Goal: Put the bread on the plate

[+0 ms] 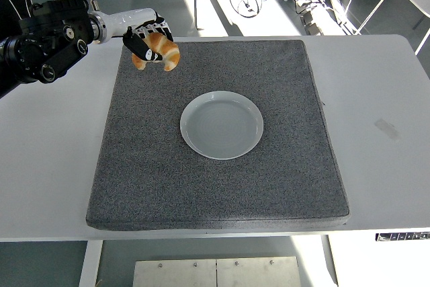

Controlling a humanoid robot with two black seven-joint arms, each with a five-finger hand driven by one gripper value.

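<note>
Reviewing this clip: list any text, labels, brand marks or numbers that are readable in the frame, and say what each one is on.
No text can be read anywhere in this view.
The plate, the grey mat and the white table show no print.
The croissant and the left hand gripping it show none either.
Bottom right, a strip at the table edge carries small marks, too small to read.

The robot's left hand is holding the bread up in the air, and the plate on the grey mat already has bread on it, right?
Not quite. The left hand does hold the bread up, but the head view shows the plate on the grey mat is empty.
</note>
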